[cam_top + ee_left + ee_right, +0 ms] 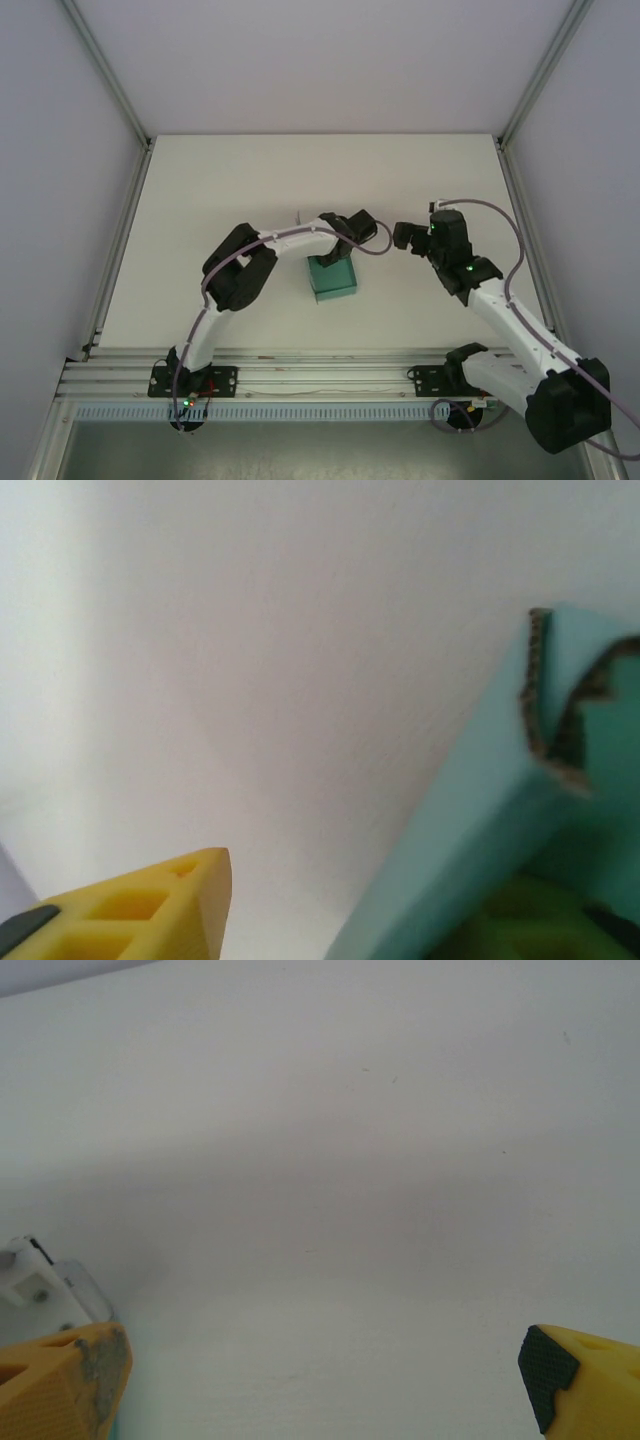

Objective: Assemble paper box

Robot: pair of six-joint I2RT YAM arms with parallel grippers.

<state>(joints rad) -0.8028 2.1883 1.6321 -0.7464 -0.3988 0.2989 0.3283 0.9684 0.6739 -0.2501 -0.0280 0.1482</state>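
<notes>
Straddling the paper box [332, 278] wall at its twelve o'clock edge, the left fingers [150, 905] are standing parted; we're seeing the right fingers [60, 1380] gaping wide, empty, at two o'clock.

A white table [250, 190] sat between pale walls [50, 200]. A left aluminium post [110, 75] and a right aluminium post [540, 70] rose from its far corners. Along its near edge ran slotted aluminium rails [320, 368], a thin red wire [300, 392] and a white toothed strip [300, 411].
</notes>
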